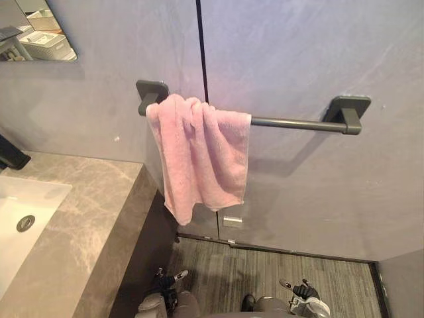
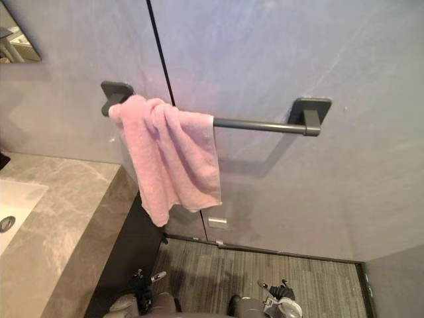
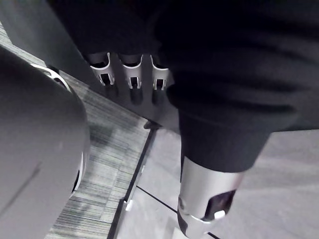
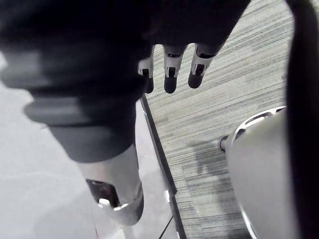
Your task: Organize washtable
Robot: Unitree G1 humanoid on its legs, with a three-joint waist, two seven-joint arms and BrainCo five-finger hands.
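Pink terry towel [image 1: 202, 156] bunched over dark grey wall bar [image 1: 291, 123]: likely soft, light, limp; grip near the bar. Left hand [image 3: 130, 74] and right hand [image 4: 171, 69]: fingers slack, empty.

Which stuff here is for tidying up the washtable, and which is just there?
For the job, probably: pink towel, bunched on the towel bar; stone counter; white sink; left hand and right hand, both hanging open and empty.

Just there: mirror, black tap, striped floor.
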